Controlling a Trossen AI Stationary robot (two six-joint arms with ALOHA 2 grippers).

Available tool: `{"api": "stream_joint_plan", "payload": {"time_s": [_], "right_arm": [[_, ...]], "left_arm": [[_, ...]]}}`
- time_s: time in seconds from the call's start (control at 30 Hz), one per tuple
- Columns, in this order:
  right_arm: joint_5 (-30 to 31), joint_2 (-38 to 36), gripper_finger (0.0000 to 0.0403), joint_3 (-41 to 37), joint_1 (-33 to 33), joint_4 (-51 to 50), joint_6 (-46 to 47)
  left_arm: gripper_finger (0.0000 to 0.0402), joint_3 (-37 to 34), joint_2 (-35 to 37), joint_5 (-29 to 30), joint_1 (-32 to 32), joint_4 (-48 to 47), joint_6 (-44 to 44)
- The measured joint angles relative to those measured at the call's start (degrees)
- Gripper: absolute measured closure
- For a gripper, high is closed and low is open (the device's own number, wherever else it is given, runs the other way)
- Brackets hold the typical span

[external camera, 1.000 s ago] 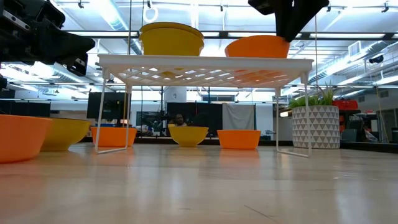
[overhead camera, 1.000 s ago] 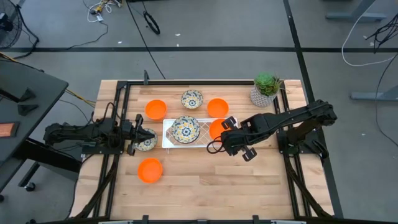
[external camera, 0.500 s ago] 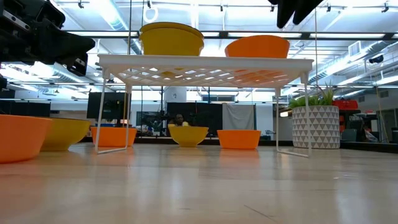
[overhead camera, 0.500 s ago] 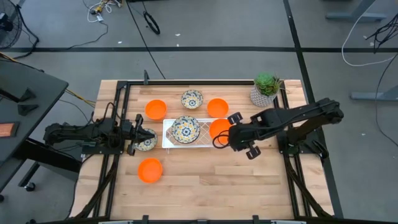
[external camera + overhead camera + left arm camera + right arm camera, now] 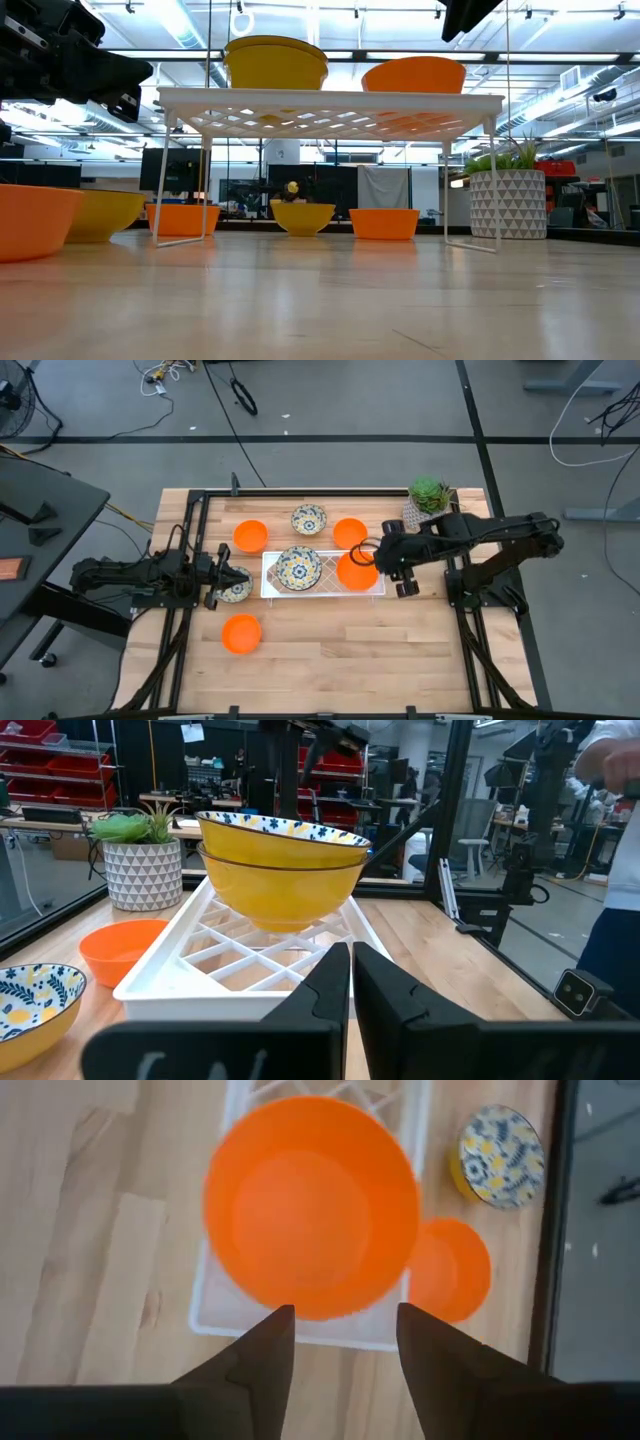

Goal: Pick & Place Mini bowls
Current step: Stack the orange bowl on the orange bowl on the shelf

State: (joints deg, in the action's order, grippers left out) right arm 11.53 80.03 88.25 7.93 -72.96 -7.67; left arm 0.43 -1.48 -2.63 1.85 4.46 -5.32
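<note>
A white wire rack (image 5: 322, 588) stands mid-table. On it sit two stacked floral mini bowls (image 5: 298, 567) and one orange mini bowl (image 5: 354, 572). My right gripper (image 5: 345, 1342) hangs open above the rack's right end, clear of that orange bowl (image 5: 310, 1205). My left gripper (image 5: 351, 982) is shut at the rack's left, beside a floral bowl (image 5: 237, 589) that rests on the table; it holds nothing. More mini bowls rest on the table: orange ones (image 5: 250, 536) (image 5: 349, 532) (image 5: 241, 633) and a floral one (image 5: 309, 519).
A potted green plant (image 5: 428, 502) stands at the far right corner, just behind my right arm. A black frame (image 5: 190, 510) borders the table. A person (image 5: 612, 910) stands beyond the table in the left wrist view. Bare wood (image 5: 340, 650) lies near the front edge.
My right gripper has opened and let go of the orange bowl, which stays upright on the rack's right end. The gripper has then risen and drawn back toward the table's far right.
</note>
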Motion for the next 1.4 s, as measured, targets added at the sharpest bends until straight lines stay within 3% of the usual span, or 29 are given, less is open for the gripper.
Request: {"api": "stream_joint_plan", "payload": {"time_s": [0.27, 1.03, 1.4], "right_arm": [[0.0, -0.5, 0.0224, 0.0, -5.9, 0.3, 3.6], [0.0, -0.6, 0.0224, 0.0, -18.8, 7.2, 1.5], [-0.1, -0.6, 0.0224, 0.0, -24.0, 14.1, 9.5]], "left_arm": [[0.0378, 0.0, 0.0, 0.0, 0.0, 0.0, 0.0], [0.0378, 0.0, 0.0, 0.0, 0.0, 0.0, 0.0], [0.0378, 0.0, 0.0, 0.0, 0.0, 0.0, 0.0]]}}
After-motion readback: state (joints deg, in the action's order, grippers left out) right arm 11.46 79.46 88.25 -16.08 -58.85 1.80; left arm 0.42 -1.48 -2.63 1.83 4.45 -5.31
